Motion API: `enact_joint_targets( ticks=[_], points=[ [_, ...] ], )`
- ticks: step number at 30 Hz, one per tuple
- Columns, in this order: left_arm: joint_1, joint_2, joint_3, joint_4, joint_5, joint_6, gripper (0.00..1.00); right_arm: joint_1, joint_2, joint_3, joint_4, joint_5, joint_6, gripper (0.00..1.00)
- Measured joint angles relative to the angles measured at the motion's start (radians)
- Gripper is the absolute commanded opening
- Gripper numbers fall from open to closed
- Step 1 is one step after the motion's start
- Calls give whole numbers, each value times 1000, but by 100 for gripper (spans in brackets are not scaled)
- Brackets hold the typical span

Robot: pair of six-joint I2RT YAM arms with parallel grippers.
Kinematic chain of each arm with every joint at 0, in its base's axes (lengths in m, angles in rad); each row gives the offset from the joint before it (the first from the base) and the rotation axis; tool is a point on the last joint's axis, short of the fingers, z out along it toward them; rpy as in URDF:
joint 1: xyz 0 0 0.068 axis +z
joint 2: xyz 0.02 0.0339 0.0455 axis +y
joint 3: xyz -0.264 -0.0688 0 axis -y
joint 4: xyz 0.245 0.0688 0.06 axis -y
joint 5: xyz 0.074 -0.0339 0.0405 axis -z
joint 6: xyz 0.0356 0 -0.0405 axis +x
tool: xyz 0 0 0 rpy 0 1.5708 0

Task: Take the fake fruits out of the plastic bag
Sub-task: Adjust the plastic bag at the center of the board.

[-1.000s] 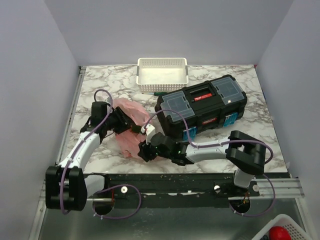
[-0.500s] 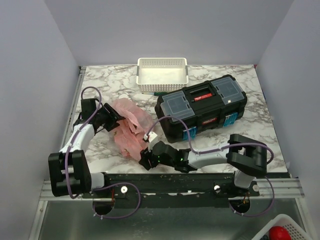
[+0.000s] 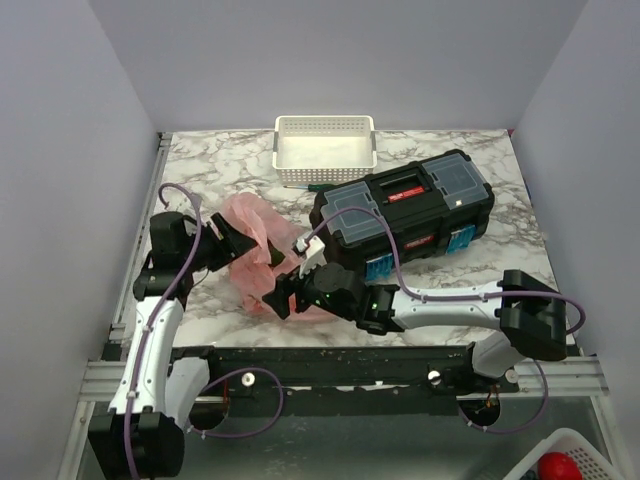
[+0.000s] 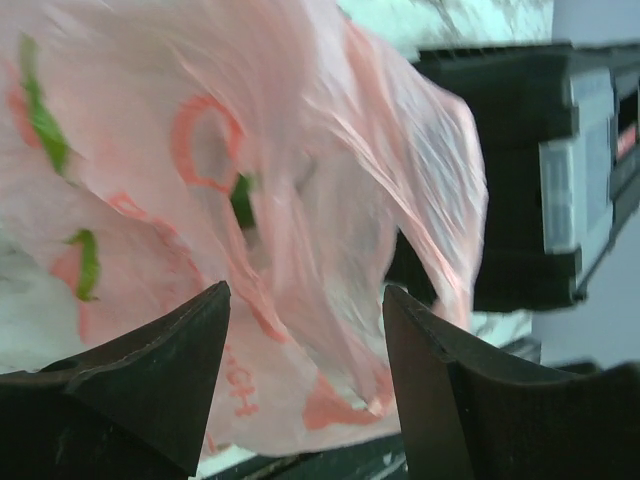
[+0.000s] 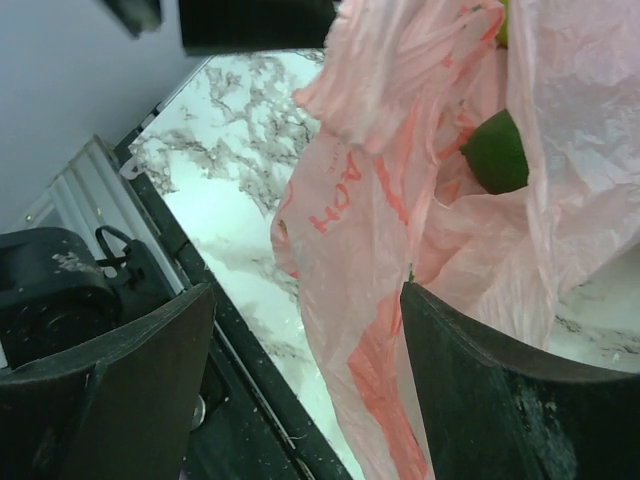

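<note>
**One green fruit shows, and the bag could flop shut**

One pink plastic bag (image 3: 258, 250) sits crumpled on the marble table (image 3: 520, 250), between the two arms and just beside the black toolbox (image 3: 405, 210). One green fruit (image 5: 497, 152) shows uncovered between folds of the plastic in the right wrist view. A bit of green at the top edge may be a second fruit, but I cannot tell. No red fruit shows in the bag.

The left gripper (image 4: 305, 300) has its jaws apart, with loose bag skin lying in the gap. The right gripper (image 5: 305, 295) has its jaws wide, with the bag hanging between them. Neither looks like it is pinching anything.

What could go wrong? The bag is thin and slippery, so the jaws may grab only plastic and miss the fruit. A hard pull could rip it. The fruit is round, so it could roll off the near edge once it is out.

Count: two arms, one bag, one toolbox, one white basket (image 3: 325, 140) at the back.
</note>
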Motion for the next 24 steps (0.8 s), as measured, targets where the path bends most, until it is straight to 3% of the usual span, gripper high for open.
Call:
enact_joint_targets(
  ticks=[4, 8, 11, 16, 20, 22, 24],
  points=[
    [-101, -99, -26, -33, 18, 14, 75, -9, 0, 0, -8, 7, 8, 76],
    [-261, -230, -41, -30, -1, 32, 98, -14, 0, -10, 3, -9, 21, 76],
    [-356, -283, -41, -28, -63, 44, 99, -14, 0, -39, 15, -21, 39, 76],
    [-492, -226, 8, -89, -302, 58, 93, -14, 0, -102, 17, -23, 65, 75],
    [-518, -147, 48, -109, -427, 83, 87, -15, 0, -135, 17, -22, 69, 75],
    [-518, -90, 73, -115, -489, 111, 76, -15, 0, -143, 20, -23, 68, 74],
    [-518, -42, 90, -117, -522, 134, 52, -15, 0, -152, 29, -23, 68, 74]
  ],
)
